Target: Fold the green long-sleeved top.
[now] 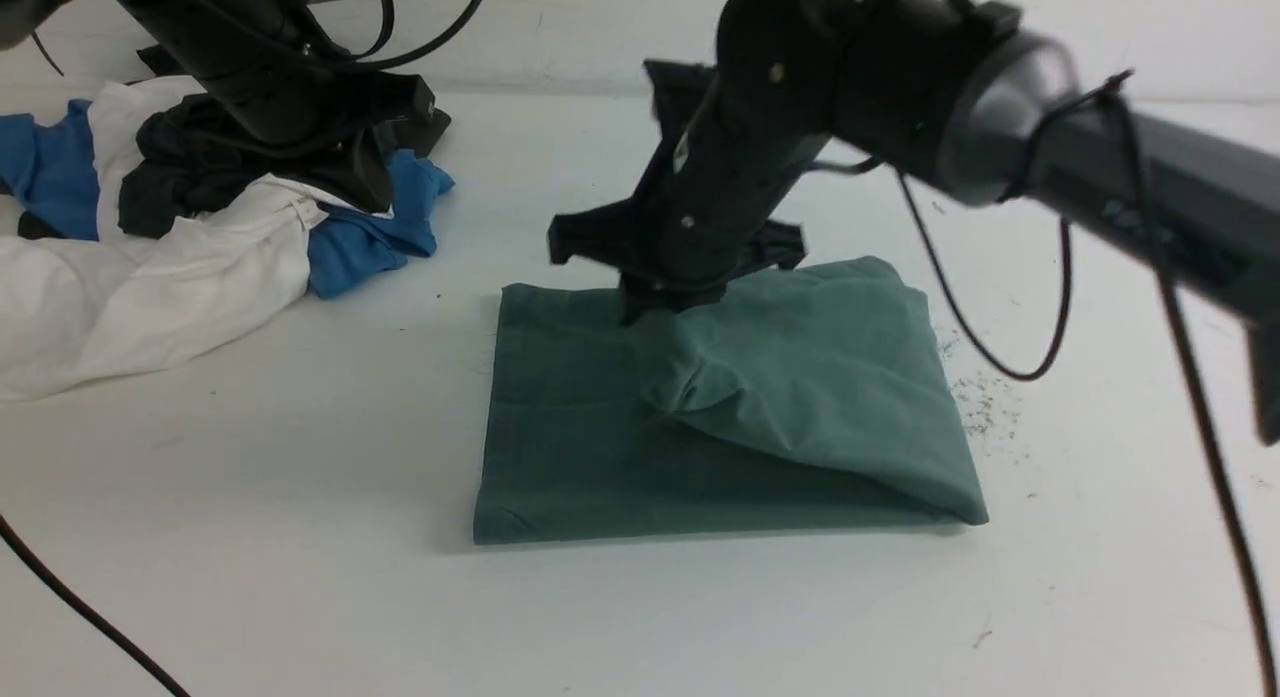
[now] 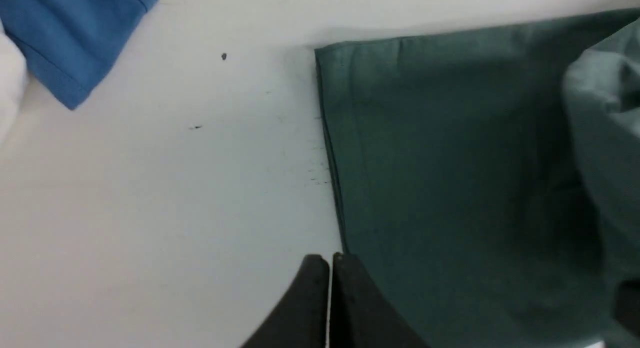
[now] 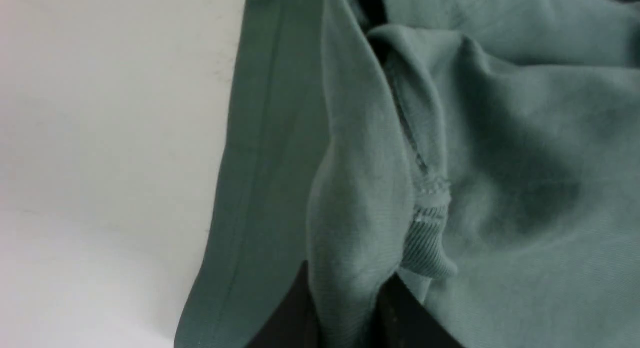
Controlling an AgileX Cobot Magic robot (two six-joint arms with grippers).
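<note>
The green long-sleeved top [image 1: 700,427] lies part-folded on the tabletop [image 1: 300,577], right of the clothes pile [image 1: 180,237]; the right tool [image 3: 345,308] pinches its raised fold; the left tool [image 2: 330,262], by the pile, is pressed together, empty

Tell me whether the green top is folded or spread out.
Folded, not finished. The green top lies as a compact rectangle on the table, with one bunched flap on it that the right gripper pinches in its jaws.

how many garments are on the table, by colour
green long-sleeved top: 1
blue garment: 1
white garment: 1
dark grey garment: 1
total: 4
</note>
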